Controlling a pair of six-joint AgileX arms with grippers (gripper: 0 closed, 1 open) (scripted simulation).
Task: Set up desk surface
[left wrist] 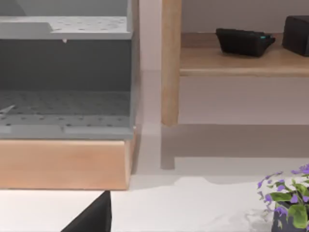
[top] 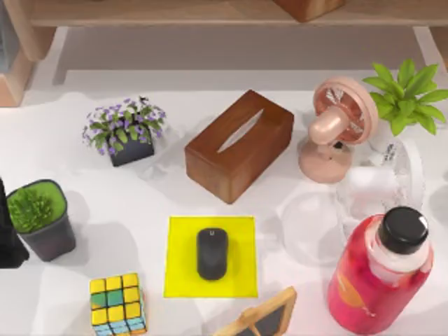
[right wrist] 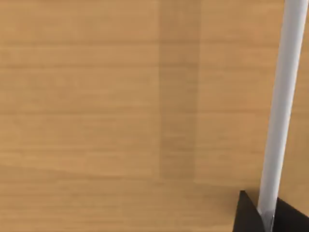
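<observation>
Left pincer (left wrist: 92,218) shows as a dark wedge low over the desk surface (top: 140,203), well off to the left of the yellow mat (top: 180,280), beside the green plant in the dark pot (top: 38,218); whether it is spread or pressed together I cannot tell. Right pincer (right wrist: 247,217) faces light wood with a white strip (right wrist: 280,106) running past it, and its state I cannot tell either. The desk surface lies under everything, and the mat sits near its front middle with the black mouse (top: 212,253) squarely on it. As I judge it, tidy arranging means lifting each item straight up before travelling, since neighbours crowd close. Behind the mat stands the wooden tissue box (top: 238,145), behind and left the purple flower pot (top: 126,133), and just left in front the colour cube (top: 117,304). Right of the mat stands the red bottle (top: 378,273), and behind that the pink fan (top: 336,126). Bare white between the mat and the flower pot is the best open room. The wooden shelf (top: 175,12) bounds the far edge.
</observation>
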